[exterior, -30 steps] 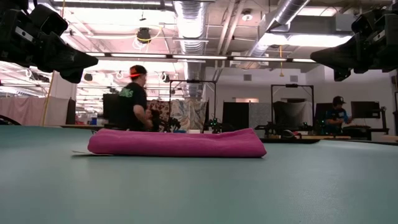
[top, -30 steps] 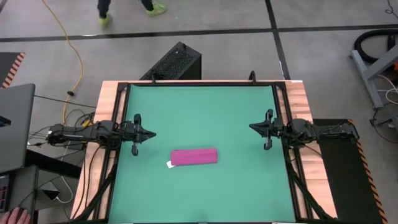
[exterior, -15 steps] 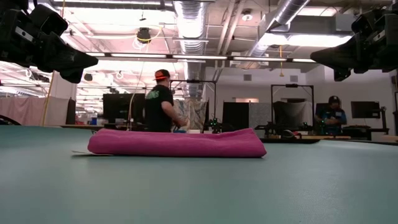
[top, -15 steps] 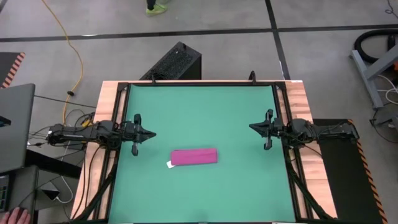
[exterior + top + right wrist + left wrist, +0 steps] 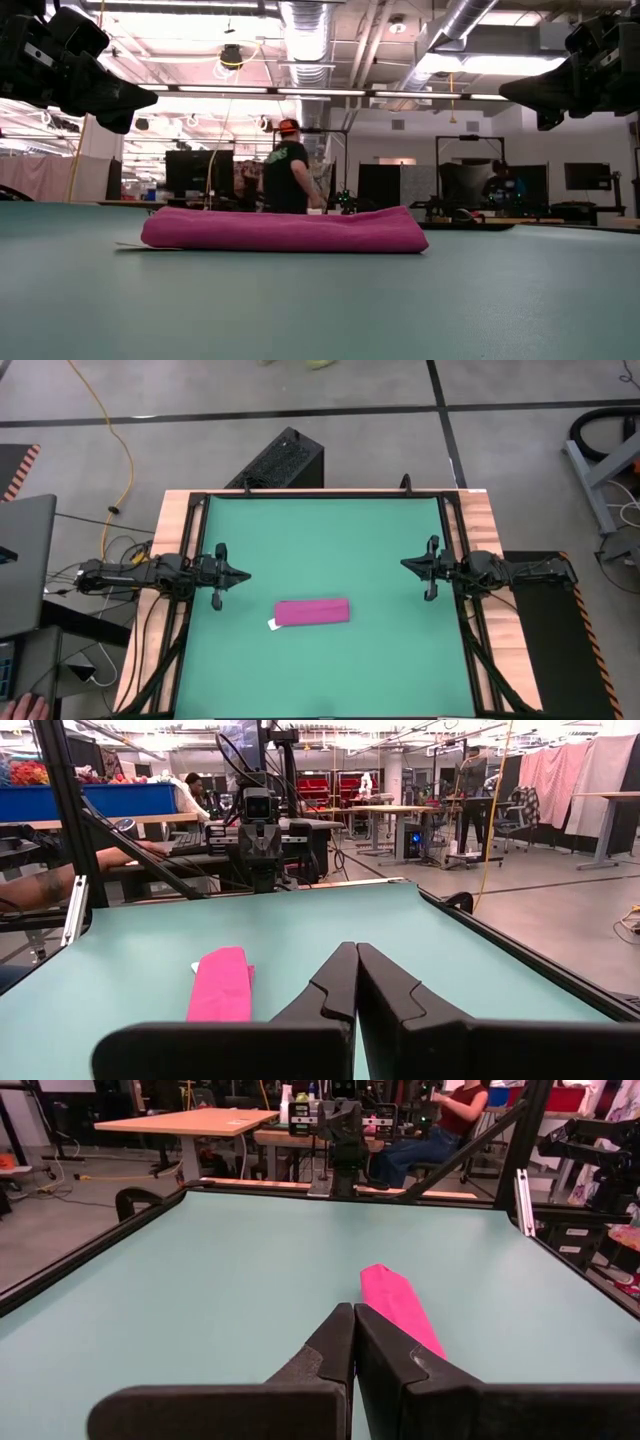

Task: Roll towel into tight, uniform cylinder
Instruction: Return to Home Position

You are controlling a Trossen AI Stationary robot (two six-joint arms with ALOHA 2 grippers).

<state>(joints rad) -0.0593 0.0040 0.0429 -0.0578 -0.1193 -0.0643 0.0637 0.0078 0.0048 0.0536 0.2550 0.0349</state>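
A rolled pink towel (image 5: 312, 612) lies in the near half of the green mat (image 5: 330, 530), white tag (image 5: 272, 625) at its left end, while the left gripper (image 5: 245, 574) and right gripper (image 5: 404, 565) hover at opposite sides, fingers pressed together, well apart from it.

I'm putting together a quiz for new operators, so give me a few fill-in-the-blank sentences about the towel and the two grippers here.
1. The rolled towel lies on the ______ mat.
2. The small tag at the towel's end is ______.
3. The left gripper, at the mat's left edge, has its fingers ______.
4. The right gripper, at the mat's right edge, holds ______.
Missing words: green; white; shut; nothing.
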